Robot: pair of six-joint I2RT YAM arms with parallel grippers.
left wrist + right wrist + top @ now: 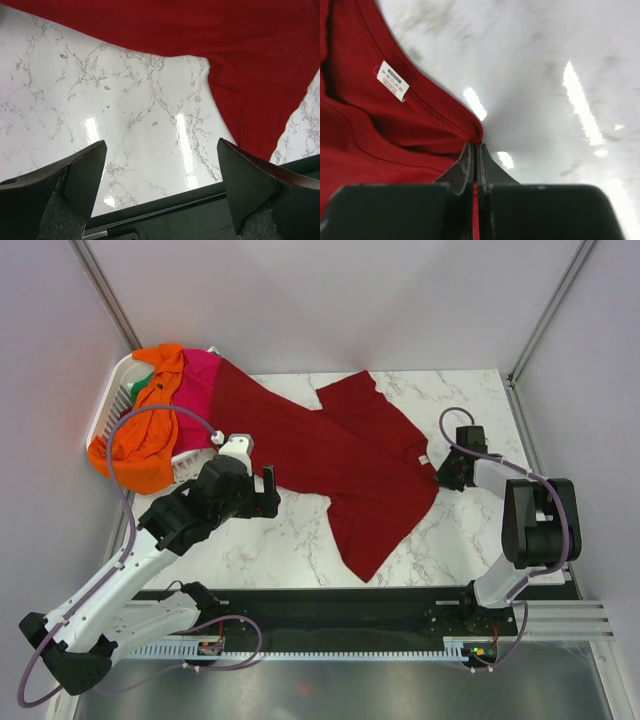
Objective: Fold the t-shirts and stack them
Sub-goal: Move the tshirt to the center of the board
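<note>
Neck edge of dark red t-shirt pinched in our right gripper; our left gripper gapes wide, cloth just ahead.

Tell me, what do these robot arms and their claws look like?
The left arm and right arm have white shells with chunky black joints, and a thin purple cable loops along each. The left claw and right claw each have two black wedge-shaped fingers.

Dark red t-shirt w/ white label is seen; orange shirt, pink shirt, green shirt; white basket; grey-veined white marble tbl.
</note>
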